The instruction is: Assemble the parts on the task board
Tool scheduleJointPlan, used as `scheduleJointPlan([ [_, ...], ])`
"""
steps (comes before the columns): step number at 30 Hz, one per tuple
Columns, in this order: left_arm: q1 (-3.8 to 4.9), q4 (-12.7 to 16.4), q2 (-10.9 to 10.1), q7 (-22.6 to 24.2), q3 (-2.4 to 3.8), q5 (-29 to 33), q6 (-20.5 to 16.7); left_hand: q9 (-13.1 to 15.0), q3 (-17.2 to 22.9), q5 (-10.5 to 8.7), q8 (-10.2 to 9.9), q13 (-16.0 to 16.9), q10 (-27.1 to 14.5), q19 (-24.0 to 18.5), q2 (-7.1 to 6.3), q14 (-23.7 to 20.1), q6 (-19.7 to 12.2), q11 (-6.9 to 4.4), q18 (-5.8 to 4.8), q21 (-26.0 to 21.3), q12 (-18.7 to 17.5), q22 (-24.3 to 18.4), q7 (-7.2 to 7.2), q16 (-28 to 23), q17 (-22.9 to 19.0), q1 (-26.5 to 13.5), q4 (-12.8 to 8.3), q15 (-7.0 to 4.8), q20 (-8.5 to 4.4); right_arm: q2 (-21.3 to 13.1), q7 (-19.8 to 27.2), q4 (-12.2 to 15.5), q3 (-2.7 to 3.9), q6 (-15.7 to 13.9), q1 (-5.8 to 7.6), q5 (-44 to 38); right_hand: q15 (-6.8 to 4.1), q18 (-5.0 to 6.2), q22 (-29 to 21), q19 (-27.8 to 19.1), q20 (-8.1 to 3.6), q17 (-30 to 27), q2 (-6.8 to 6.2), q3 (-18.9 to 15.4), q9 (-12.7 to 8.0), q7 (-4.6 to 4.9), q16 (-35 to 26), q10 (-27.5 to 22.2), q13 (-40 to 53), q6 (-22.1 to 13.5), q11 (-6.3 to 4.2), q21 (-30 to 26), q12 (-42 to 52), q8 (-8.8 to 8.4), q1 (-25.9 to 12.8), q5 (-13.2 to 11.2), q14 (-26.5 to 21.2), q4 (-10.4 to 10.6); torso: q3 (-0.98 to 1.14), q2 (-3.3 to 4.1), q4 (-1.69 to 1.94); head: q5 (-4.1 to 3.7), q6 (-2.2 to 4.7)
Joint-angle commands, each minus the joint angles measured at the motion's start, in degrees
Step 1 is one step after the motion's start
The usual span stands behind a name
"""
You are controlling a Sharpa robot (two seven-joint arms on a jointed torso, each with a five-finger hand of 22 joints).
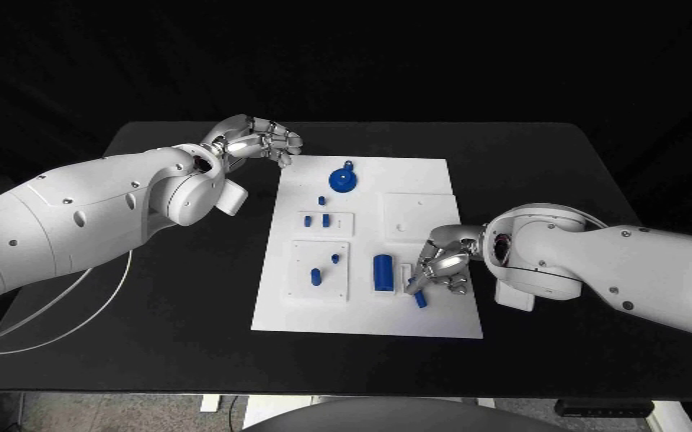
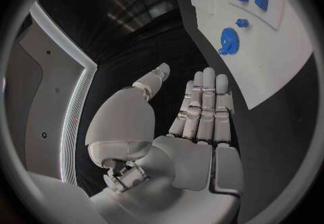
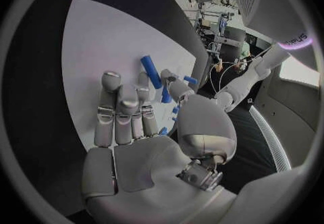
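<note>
The white task board lies mid-table with several blue parts on it: a round piece at the far end, small pegs in the middle, and a bar lying on its side near the front. My right hand hovers low over the board's right front area, fingers curled and thumb close to the index finger. A small blue part lies just by its fingers; I cannot tell if they touch. The right wrist view shows the bar beyond the fingers. My left hand floats off the board's far left corner, holding nothing, fingers straight.
The black table surrounds the board, with bare surface on both sides. A white cable loops over the table's left front part under my left arm. In the left wrist view the round piece sits on the board.
</note>
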Motion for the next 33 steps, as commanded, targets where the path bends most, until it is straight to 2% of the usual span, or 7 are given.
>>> scheduleJointPlan([
  [1, 0.03, 0.1, 0.0, 0.4, 0.02, 0.0, 0.6, -0.1, 0.1, -0.16, 0.3, 0.1, -0.3, 0.3, -0.04, 0.2, -0.4, -0.18, 0.61, -0.4, 0.3, 0.1, 0.57, -0.2, 0.1, -0.1, 0.3, 0.11, 0.18, 0.1, -0.5, -0.2, -0.24, 0.1, -0.33, -0.7, 0.07, 0.48, 0.9, 0.3, -0.04, 0.0, -0.15, 0.2, -0.6, 0.03, 0.0, 0.4, -0.1, 0.0, 0.0, 0.4, 0.0, 0.35, -0.1, -0.3, 0.3, 0.3, 0.0, 0.01, 0.0, 0.0, 0.08],
  [5, 0.03, 0.1, 0.0, 0.3, 0.02, 0.0, 0.6, -0.1, 0.1, -0.16, 0.3, 0.1, -0.3, 0.4, -0.03, 0.2, -0.4, -0.18, 0.6, -0.4, 0.3, 0.1, 0.57, -0.2, 0.1, -0.1, 0.3, 0.11, 0.18, 0.1, -0.7, -0.4, -0.24, 0.0, -0.33, -1.3, -0.03, 0.48, 1.0, 0.4, -0.22, 0.0, 1.26, 1.4, -0.6, -0.09, 0.1, 0.6, -0.1, 0.3, -0.12, 0.5, 0.1, 0.49, 1.0, -0.3, 0.4, 0.0, -0.01, 0.01, 0.01, 0.0, 0.11],
  [9, 0.03, 0.1, 0.0, 0.3, 0.02, 0.0, 0.6, -0.1, 0.1, -0.16, 0.3, 0.1, -0.3, 0.4, -0.02, 0.2, -0.4, -0.18, 0.6, -0.4, 0.3, 0.1, 0.57, -0.2, 0.1, -0.1, 0.3, 0.11, 0.18, 0.0, -0.8, -0.8, -0.24, -0.5, -0.32, -1.6, -0.12, 0.47, 0.9, 0.4, -0.2, 0.0, 3.77, 4.1, -0.6, -0.24, 0.1, 0.8, -0.1, 0.8, -0.25, 0.5, 0.1, 0.76, 2.7, -0.3, 0.5, 0.0, -0.02, -0.01, -0.04, -0.04, 0.05],
  [13, 0.03, 0.1, 0.0, 0.4, 0.02, 0.0, 0.6, -0.1, 0.1, -0.17, 0.3, 0.1, -0.3, 0.4, -0.02, 0.2, -0.4, -0.18, 0.6, -0.4, 0.3, 0.1, 0.57, -0.2, 0.1, -0.1, 0.3, 0.11, 0.18, -0.2, -0.7, -1.2, -0.24, -0.8, -0.32, -1.5, -0.17, 0.43, 1.0, 0.5, 0.01, 0.0, 4.98, 7.5, -0.7, -0.35, 0.1, 1.2, -0.1, 1.3, -0.35, 0.6, 0.1, 0.98, 3.4, -0.3, 0.6, 0.6, -0.03, -0.02, -0.01, -0.05, 0.07],
  [23, 0.03, 0.1, 0.0, 0.3, 0.02, 0.0, 0.6, -0.1, 0.1, -0.17, 0.4, 0.1, -0.3, 0.4, -0.01, 0.2, -0.4, -0.18, 0.6, -0.4, 0.3, 0.1, 0.57, -0.2, 0.1, -0.1, 0.3, 0.11, 0.19, -1.1, -1.1, -1.0, -0.21, -2.6, -0.19, 5.2, -0.15, 0.48, 1.1, 0.7, 0.28, 0.1, 4.63, 9.3, -0.7, -0.47, 0.4, 1.7, -0.1, 1.9, -0.45, 1.1, 0.2, 1.34, 2.6, -0.3, 0.8, 0.5, -0.03, -0.03, 0.0, -0.04, 0.15],
  [29, 0.03, 0.1, 0.1, 0.3, 0.02, 0.0, 0.6, -0.1, 0.1, -0.16, 0.4, 0.1, -0.3, 0.4, -0.02, 0.2, -0.4, -0.18, 0.6, -0.5, 0.3, 0.1, 0.57, -0.2, 0.1, -0.1, 0.3, 0.11, 0.18, -1.5, -3.2, -0.1, -0.15, -5.9, 0.72, 12.0, -0.2, 0.48, 1.1, 0.6, 0.4, 0.0, 4.24, 9.8, -0.7, -0.59, 0.3, 1.8, -0.1, 2.4, -0.55, 1.2, 0.0, 1.6, 1.9, -0.3, 0.8, 0.7, -0.01, -0.02, 0.0, 0.02, 0.28],
  [33, 0.04, 0.1, 0.1, 0.3, 0.02, 0.0, 0.6, -0.1, 0.1, -0.17, 0.4, 0.1, -0.3, 0.4, -0.03, 0.2, -0.4, -0.18, 0.6, -0.5, 0.3, 0.1, 0.57, -0.3, 0.2, -0.1, 0.3, 0.11, 0.19, -1.2, -5.2, 0.0, -0.15, -6.7, 1.1, 13.6, -0.25, 0.48, 1.1, 0.7, 0.4, 0.0, 4.13, 9.7, -0.7, -0.64, 0.3, 1.8, -0.2, 2.5, -0.59, 1.3, 0.0, 1.67, 1.6, -0.3, 0.8, 0.8, -0.02, -0.02, 0.0, 0.04, 0.28],
])
